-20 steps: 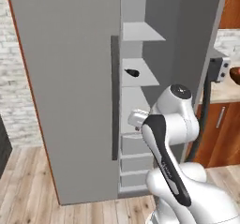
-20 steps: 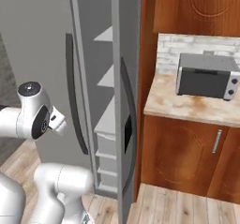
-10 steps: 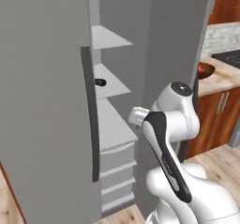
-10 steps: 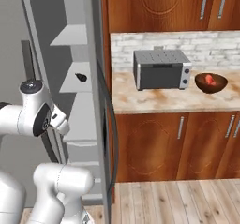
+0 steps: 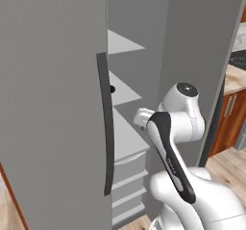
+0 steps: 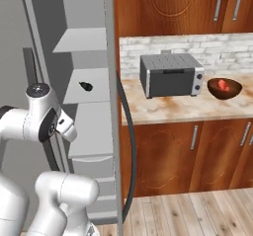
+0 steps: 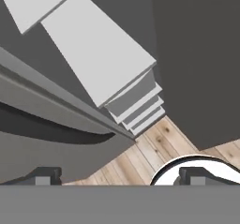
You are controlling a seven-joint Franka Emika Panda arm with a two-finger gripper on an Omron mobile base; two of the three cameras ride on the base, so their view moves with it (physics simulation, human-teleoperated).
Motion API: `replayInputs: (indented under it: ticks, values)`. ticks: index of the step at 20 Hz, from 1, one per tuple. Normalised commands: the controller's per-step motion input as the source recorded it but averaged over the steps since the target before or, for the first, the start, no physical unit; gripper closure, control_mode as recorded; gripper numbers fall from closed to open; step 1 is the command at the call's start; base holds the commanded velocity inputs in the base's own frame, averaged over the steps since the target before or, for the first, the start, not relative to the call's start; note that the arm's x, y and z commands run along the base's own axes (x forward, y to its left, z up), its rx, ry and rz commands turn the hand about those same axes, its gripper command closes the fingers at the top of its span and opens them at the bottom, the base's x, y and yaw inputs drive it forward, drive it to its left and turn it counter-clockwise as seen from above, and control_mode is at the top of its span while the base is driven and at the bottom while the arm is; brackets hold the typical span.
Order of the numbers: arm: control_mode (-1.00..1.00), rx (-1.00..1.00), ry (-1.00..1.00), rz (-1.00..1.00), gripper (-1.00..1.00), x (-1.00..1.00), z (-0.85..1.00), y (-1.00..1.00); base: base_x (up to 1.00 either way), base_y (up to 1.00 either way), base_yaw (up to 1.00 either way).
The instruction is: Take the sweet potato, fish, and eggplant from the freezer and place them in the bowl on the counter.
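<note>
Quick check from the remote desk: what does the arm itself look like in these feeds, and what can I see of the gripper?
The arm is glossy white, built of rounded segments, with dark grey to black joint bands and a round dark-ringed cap on its topmost joint. No loose cables show. In the hand view the gripper shows two small dark, blocky finger tips.

Occluded, cropped and unresolved regions.
The freezer (image 5: 53, 94) door hides most of a small dark item (image 6: 86, 86) on a shelf; its identity cannot be told, being too small. The reddish contents of the bowl (image 6: 224, 88) are likewise unresolved. The tool (image 7: 119, 176) shows only its fingertips (image 7: 43, 176) at the hand view's bottom edge; its opening cannot be judged. The surface (image 6: 188, 106) is cropped at right.
</note>
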Motion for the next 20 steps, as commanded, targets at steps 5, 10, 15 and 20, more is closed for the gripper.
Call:
replayInputs:
  ticks: [5, 10, 15, 20]
  values:
    - [-1.00, 0.00, -0.03, 0.00, -1.00, 0.20, 0.17, -0.10, 0.47, -0.01, -0.02]
    - [-1.00, -0.22, -0.27, 0.11, -1.00, 0.70, 0.78, -0.05, 0.00, 0.00, 0.00]
    - [-1.00, -0.22, -0.33, 0.34, -1.00, 0.52, 0.44, -0.05, 0.00, 0.00, 0.00]
    - [-1.00, -0.10, -0.09, 0.50, -1.00, 0.64, 0.17, -0.10, 0.00, 0.00, 0.00]
